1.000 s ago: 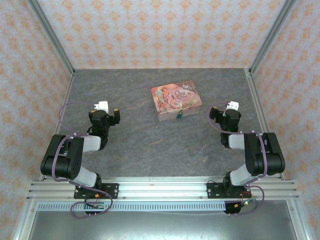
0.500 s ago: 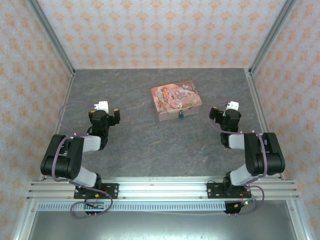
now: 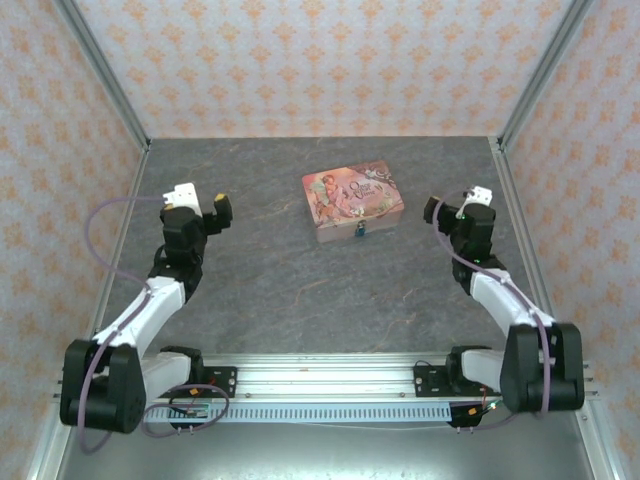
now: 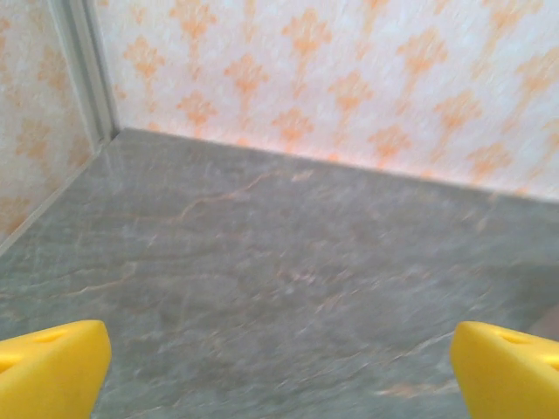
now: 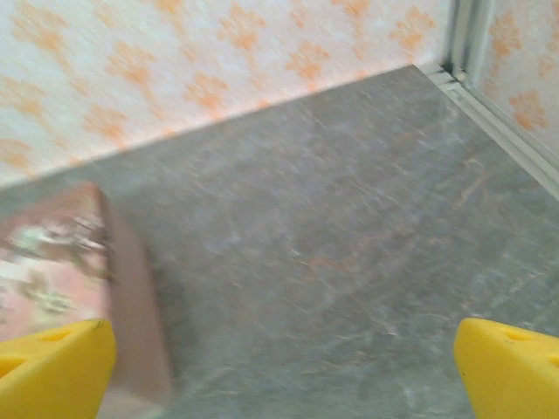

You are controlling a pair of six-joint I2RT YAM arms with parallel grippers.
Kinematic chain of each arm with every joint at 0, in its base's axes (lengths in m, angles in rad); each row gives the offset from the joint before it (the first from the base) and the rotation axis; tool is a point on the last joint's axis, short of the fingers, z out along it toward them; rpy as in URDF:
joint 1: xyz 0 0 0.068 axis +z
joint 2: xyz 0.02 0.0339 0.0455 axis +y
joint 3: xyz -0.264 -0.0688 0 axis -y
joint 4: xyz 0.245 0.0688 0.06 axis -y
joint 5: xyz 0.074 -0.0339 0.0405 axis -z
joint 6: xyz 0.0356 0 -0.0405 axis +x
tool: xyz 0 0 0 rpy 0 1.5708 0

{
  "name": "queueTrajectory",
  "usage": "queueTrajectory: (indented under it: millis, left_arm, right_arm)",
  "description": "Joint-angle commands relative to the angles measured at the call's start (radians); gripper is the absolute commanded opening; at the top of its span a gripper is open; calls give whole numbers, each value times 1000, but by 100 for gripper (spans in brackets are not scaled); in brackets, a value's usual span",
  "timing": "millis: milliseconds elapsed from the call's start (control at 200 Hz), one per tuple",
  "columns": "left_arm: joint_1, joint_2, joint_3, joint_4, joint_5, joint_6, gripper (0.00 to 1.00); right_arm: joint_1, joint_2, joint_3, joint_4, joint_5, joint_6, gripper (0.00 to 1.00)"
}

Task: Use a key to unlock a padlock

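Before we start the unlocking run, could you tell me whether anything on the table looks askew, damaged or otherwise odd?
Only mildly: the pink picture-printed rectangular tin box sits turned at a slant to the edges of the grey stone-patterned table, with the tiny blue-teal padlock at its near side. Nothing looks spilled or damaged.

top: high, far back, looks down on whole table (image 3: 300,300) | left wrist: low, close, looks past left claw (image 4: 279,375) to wall (image 4: 349,70) | right wrist: same, tin (image 5: 52,249) front-left of right claw (image 5: 279,371) | shared: table in all, tin in top and right
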Motion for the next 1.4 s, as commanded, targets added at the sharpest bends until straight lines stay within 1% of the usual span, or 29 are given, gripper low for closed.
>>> queueTrajectory:
  millis: [0, 90, 180, 230, 255, 340, 445, 555, 606, 741, 901, 1181, 1391]
  left_arm:
    - [-46, -42, 86, -272, 75, -159, 100]
    - [-101, -48, 139, -377, 110, -238, 100]
    - [-158, -37, 150, -411, 163, -340, 100]
    - [-187, -26, 142, -402, 194, -383, 100]
    - [-203, -19, 137, -392, 206, -434, 100]
    - [-246, 6, 111, -336, 247, -532, 100]
    - [-307, 41, 100, -284, 254, -602, 100]
    - [-364, 84, 122, -265, 242, -613, 100]
    - [-381, 104, 134, -260, 238, -613, 100]
    - [-399, 151, 153, -235, 236, -623, 100]
    - [-409, 175, 159, -223, 232, -636, 100]
    - [-419, 175, 155, -228, 229, -642, 100]
    - [-419, 163, 154, -250, 207, -639, 100]
  right_arm:
    - [8, -84, 27, -281, -144, 165, 99]
    - [45, -146, 9, -366, -219, 260, 97]
    - [113, -189, -21, -429, -258, 324, 93]
    - [157, -196, -37, -452, -276, 358, 91]
    - [179, -195, -44, -461, -284, 371, 89]
    - [266, -170, -48, -531, -282, 412, 84]
    - [353, -126, -33, -631, -256, 439, 77]
    - [446, -69, -10, -732, -217, 443, 72]
    - [467, -45, -7, -746, -213, 444, 69]
    - [515, 21, 23, -759, -198, 454, 62]
    - [582, 109, 100, -800, -111, 455, 55]
    - [644, 257, 189, -842, -27, 460, 47]
    - [665, 328, 217, -849, -29, 452, 42]
